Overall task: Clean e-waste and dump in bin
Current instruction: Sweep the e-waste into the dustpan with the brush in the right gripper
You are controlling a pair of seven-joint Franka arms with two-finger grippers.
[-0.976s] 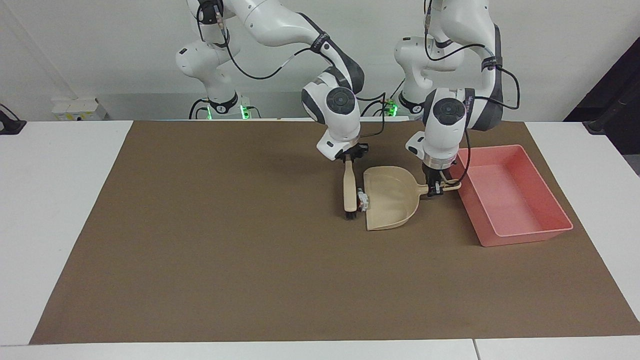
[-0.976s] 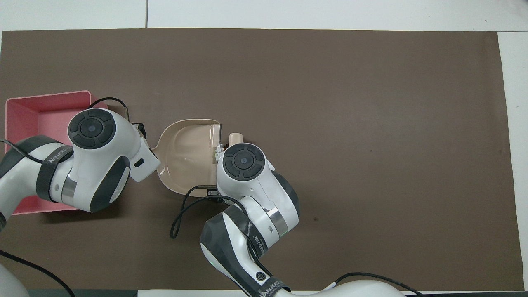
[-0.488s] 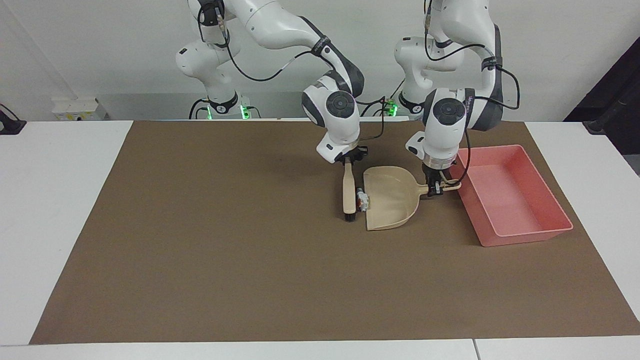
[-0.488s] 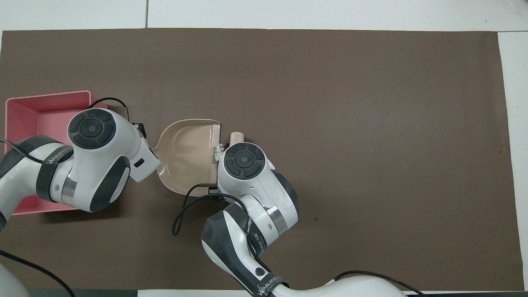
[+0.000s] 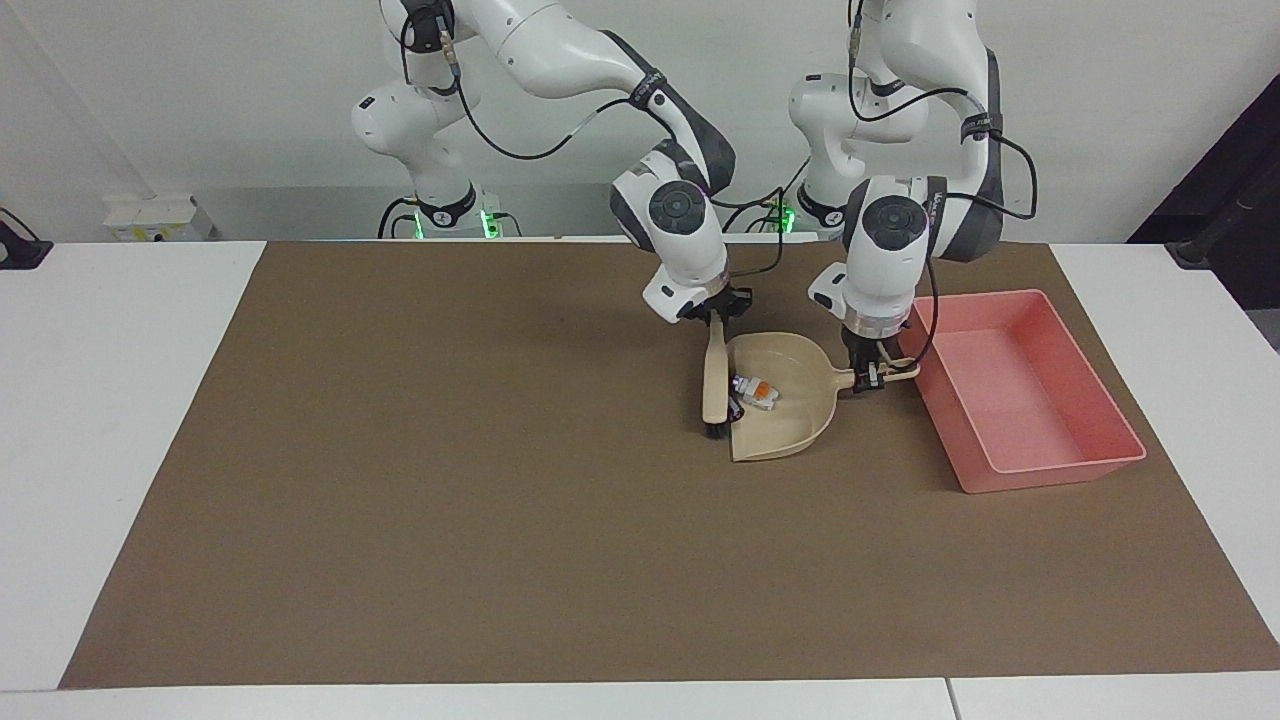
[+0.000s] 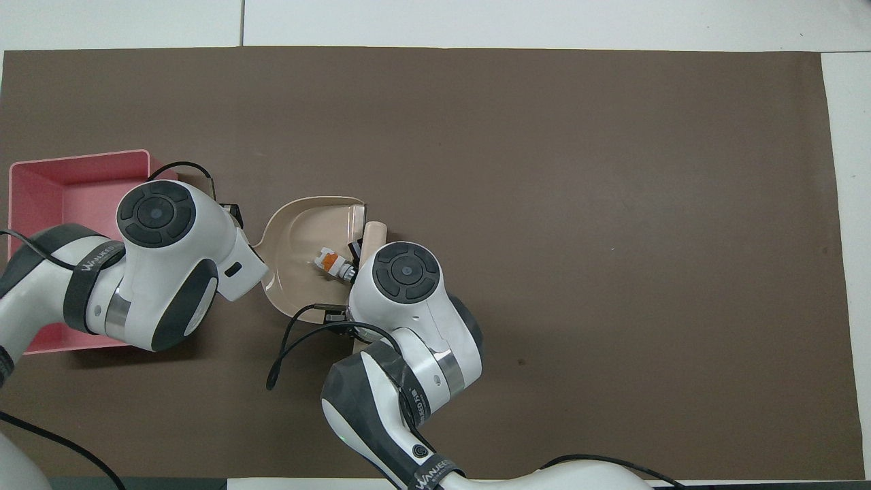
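1. Facing view: the e-waste [image 5: 755, 389] lies inside the beige dustpan [image 5: 790, 412], beside the bin [image 5: 1075, 465], which looks empty. The right pincer [image 5: 714, 318] clasps the brush [image 5: 714, 385] at the pan's mouth; the left pincer [image 5: 870, 372] clamps the dustpan's handle.
2. Overhead view: the parts [image 6: 329, 260] sit in the dustpan [image 6: 292, 248]; the bin [image 6: 41, 187] is largely hidden, probably bare.

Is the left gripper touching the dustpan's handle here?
Touching. In the facing view the left gripper is closed around the dustpan's handle, beside the bin; no gap shows between them.
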